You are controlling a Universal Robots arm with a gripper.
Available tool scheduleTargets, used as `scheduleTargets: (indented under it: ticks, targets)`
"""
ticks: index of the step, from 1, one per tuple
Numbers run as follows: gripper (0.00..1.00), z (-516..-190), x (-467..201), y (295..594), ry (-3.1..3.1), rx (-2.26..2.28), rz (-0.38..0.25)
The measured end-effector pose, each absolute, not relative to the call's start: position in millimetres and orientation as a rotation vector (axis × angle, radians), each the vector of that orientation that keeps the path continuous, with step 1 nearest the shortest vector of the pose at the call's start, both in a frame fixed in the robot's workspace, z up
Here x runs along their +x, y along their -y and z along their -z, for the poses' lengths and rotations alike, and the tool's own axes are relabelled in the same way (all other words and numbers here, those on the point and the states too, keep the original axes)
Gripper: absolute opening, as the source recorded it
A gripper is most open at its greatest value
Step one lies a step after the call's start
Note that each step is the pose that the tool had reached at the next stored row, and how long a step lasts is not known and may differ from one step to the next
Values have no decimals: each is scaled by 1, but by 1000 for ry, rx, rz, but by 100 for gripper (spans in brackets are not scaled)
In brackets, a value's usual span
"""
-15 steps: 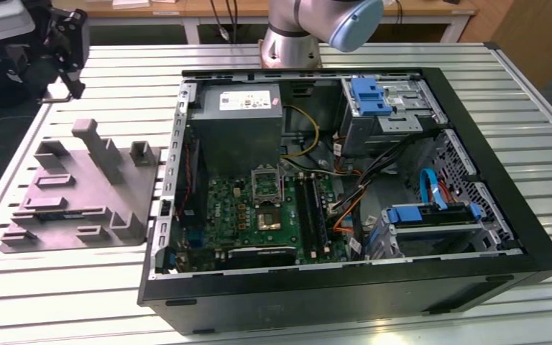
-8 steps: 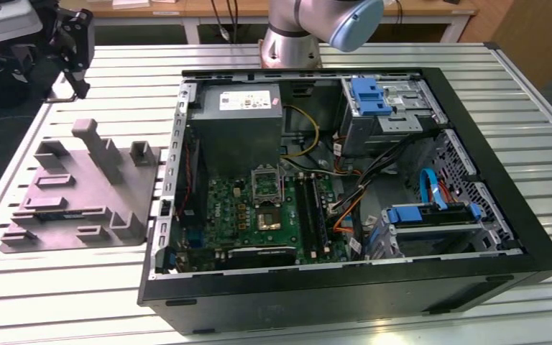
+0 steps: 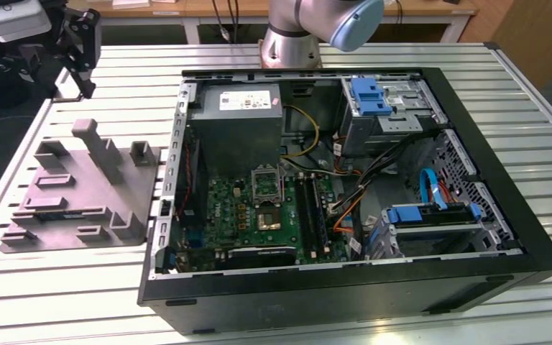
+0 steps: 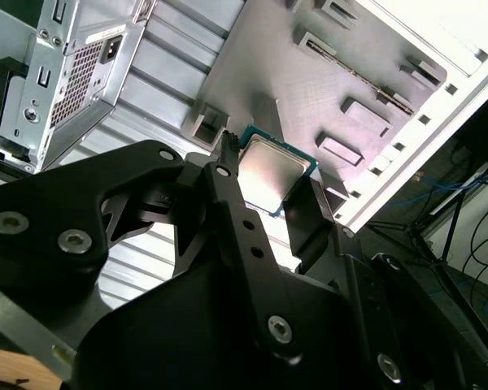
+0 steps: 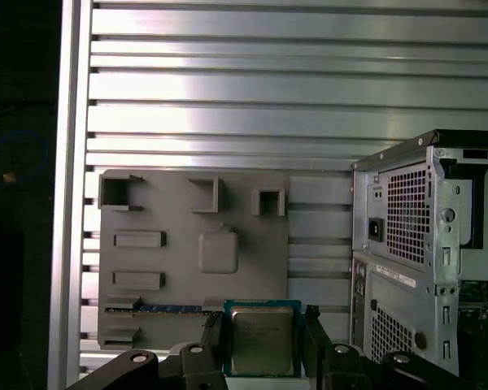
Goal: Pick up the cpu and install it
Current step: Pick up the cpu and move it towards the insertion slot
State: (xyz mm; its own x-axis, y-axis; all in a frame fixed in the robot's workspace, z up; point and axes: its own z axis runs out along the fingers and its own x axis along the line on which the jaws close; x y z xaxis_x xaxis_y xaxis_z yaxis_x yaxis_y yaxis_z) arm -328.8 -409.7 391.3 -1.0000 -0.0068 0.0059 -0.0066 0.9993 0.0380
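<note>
One cpu (image 5: 262, 340), one gripper (image 4: 270, 171), one grey fixture (image 3: 84, 194), one open computer case (image 3: 353, 291) and one slatted metal table (image 3: 525, 93) make up the scene. The gripper has two dark fingers (image 5: 311, 335), drawn in narrow so that they press on opposite edges of the cpu and hold it between them, its pale metal top showing in both wrist views. The cpu hangs outside the case, seen against the edge of the fixture in the first wrist view. In the exterior view the fixture lies flat on the table at the exterior view's left, just beside the case. Inside the case, on the green board, the single dark socket (image 3: 268, 215) sits with nothing of the gripper near it
</note>
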Motion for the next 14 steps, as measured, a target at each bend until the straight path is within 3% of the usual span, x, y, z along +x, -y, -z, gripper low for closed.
scheduleTargets:
  ticks: [14]
  targets:
    - [47,-391,-320,410,3135,11,60]
